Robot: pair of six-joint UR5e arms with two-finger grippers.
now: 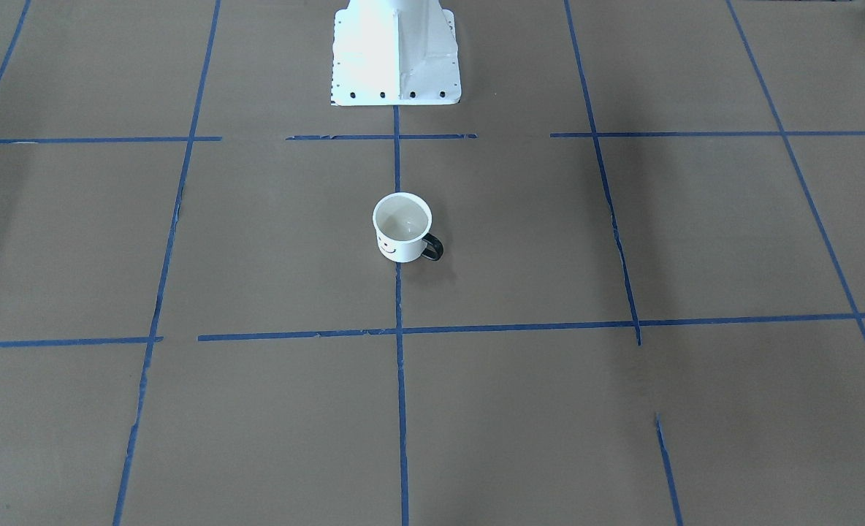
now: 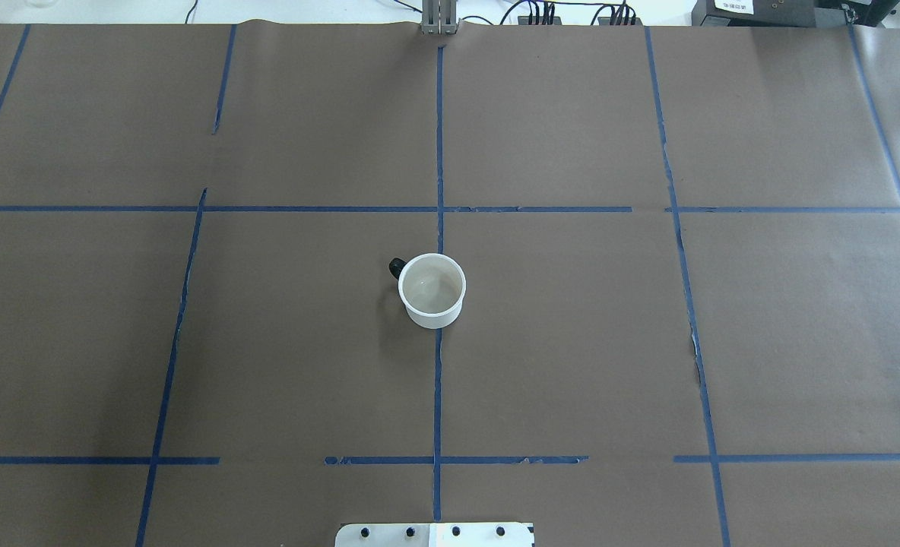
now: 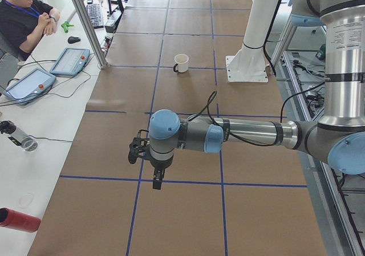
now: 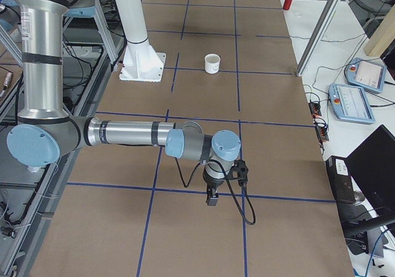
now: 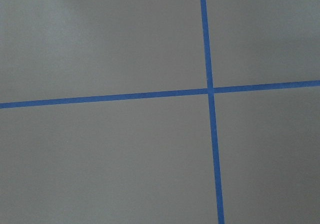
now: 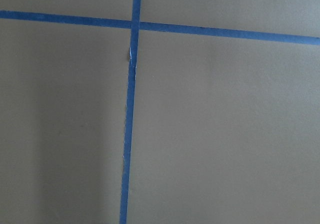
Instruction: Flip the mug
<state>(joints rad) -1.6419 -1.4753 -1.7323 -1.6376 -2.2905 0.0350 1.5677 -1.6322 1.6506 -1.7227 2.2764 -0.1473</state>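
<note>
The mug [image 2: 432, 290] stands upright in the middle of the surface [image 2: 572, 357], handle at ten o'clock seen overhead, well apart from the left pincer [image 3: 157, 182] and right pincer [image 4: 212, 199], whose spread I cannot tell.

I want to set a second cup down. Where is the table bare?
Bare paper lies on every side of the mug, and between it and the base plate. Nowhere crowded; the left arm and right arm hang over the ends.
</note>
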